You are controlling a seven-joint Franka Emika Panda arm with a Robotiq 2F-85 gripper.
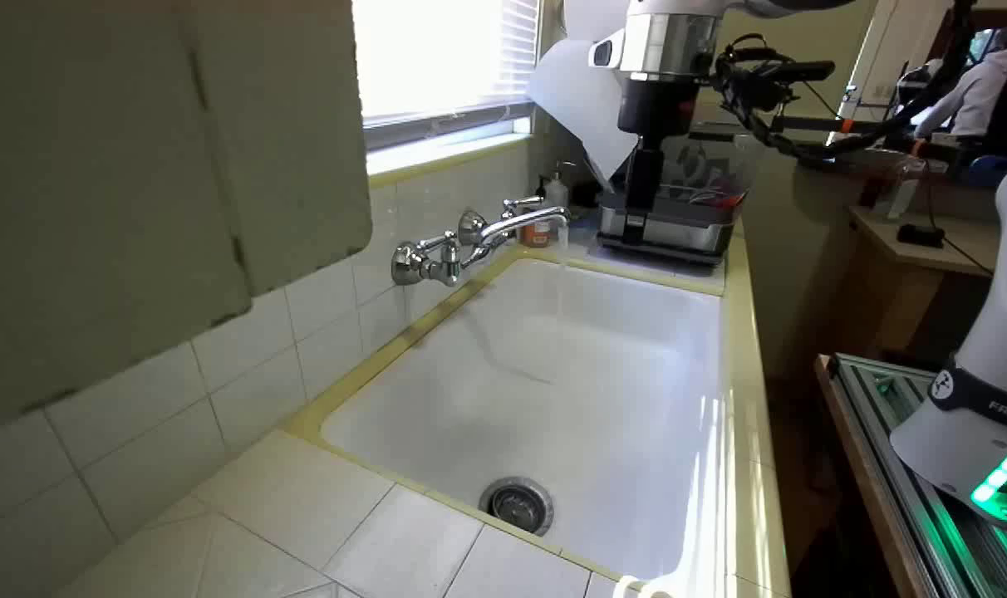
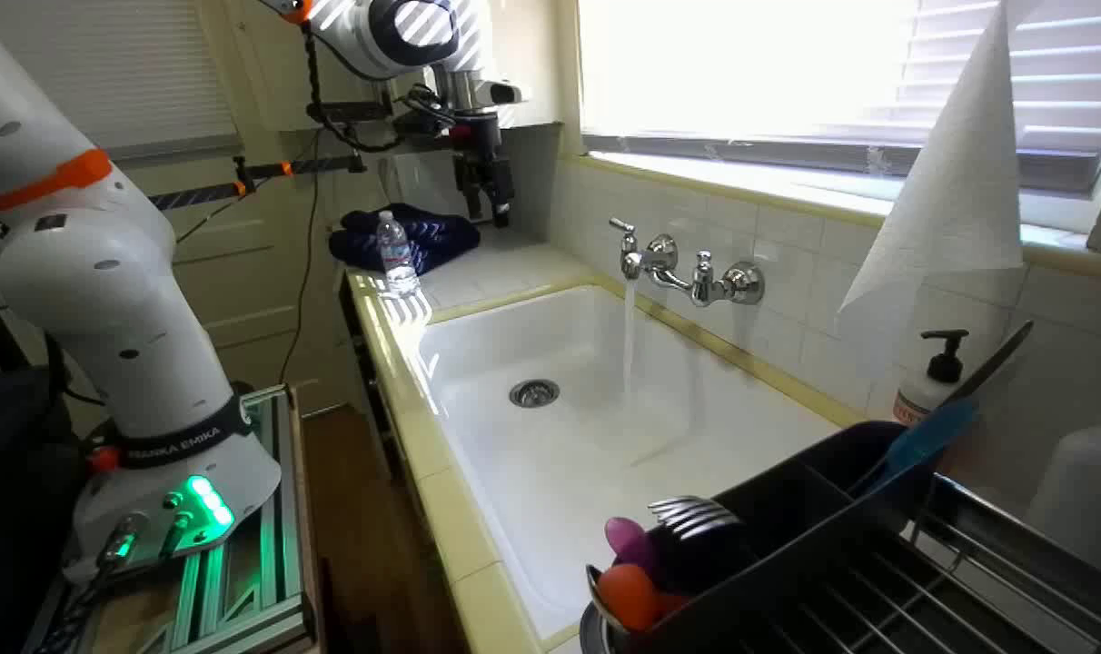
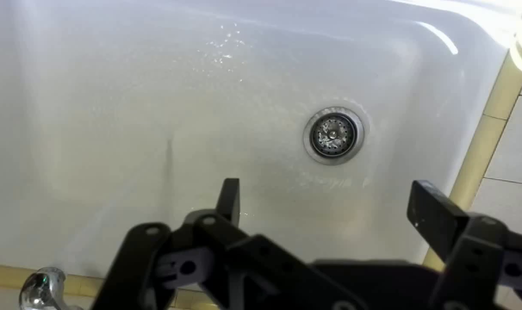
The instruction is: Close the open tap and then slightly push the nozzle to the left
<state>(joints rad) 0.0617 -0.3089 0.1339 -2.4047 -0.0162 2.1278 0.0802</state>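
I'd narrow my wide, empty end effector (image 3: 325, 191), then gently turn the running chrome wall faucet (image 2: 703, 286) off, sparing the spout (image 3: 40, 287) at the end effector's lower left in wrist view.

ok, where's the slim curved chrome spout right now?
Upper middle in an exterior view: the spout juts from the chrome wall tap over the white sink basin, water running out.

The tap (image 2: 703, 285) and its nozzle (image 1: 522, 221) are polished metal with a mirror-like gloss, the sink (image 1: 628, 473) is smooth and shiny like enamel, and the tabletop (image 1: 292, 490) has a smooth tile surface. The bottle (image 2: 394, 247) is clear, glossy plastic, the bundle (image 2: 442, 238) soft-looking cloth, the sheet (image 2: 957, 173) thin matt paper, the fork (image 2: 696, 516) smooth bright metal. The hand (image 3: 323, 191) looks matt, with little shine.
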